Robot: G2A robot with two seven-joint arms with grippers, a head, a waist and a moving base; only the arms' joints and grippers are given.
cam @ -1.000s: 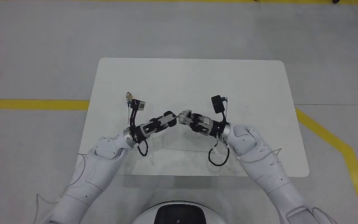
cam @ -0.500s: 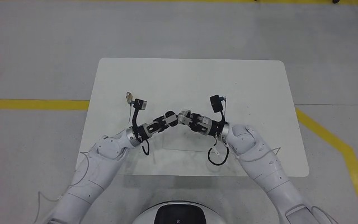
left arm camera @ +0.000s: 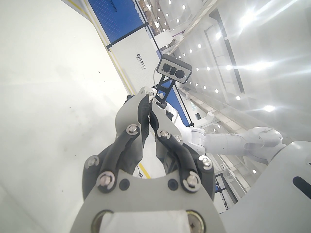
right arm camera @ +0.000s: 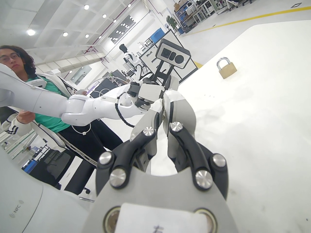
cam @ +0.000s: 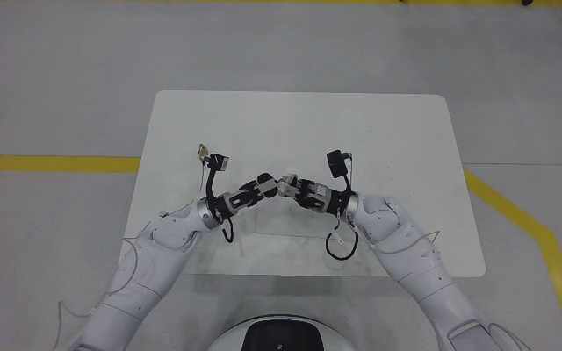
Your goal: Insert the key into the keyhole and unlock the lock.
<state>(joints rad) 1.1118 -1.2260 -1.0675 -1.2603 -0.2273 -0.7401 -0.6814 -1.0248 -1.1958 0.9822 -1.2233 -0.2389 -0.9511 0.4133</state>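
Brass padlock [right arm camera: 227, 67] lies flat toward the far left of the white table [cam: 386, 132]. Well apart from it, above the table's middle, our left gripper [left arm camera: 146, 98] and right gripper [right arm camera: 163, 100] meet tip to tip, each with fingers pressed together; we cannot tell whether they pinch anything.

The left arm [cam: 162, 241] and right arm [cam: 399, 232] wear smooth white shells, with black cables [cam: 337, 258] looping at the wrists. The left gripper [left arm camera: 145, 98] and right gripper [right arm camera: 164, 100] have pale grey fingers [right arm camera: 179, 107], ribbed black pads [left arm camera: 143, 111], black links [right arm camera: 187, 144] and silver screws [right arm camera: 176, 126]. A white label [right arm camera: 155, 219] sits low on each base plate [right arm camera: 145, 190].
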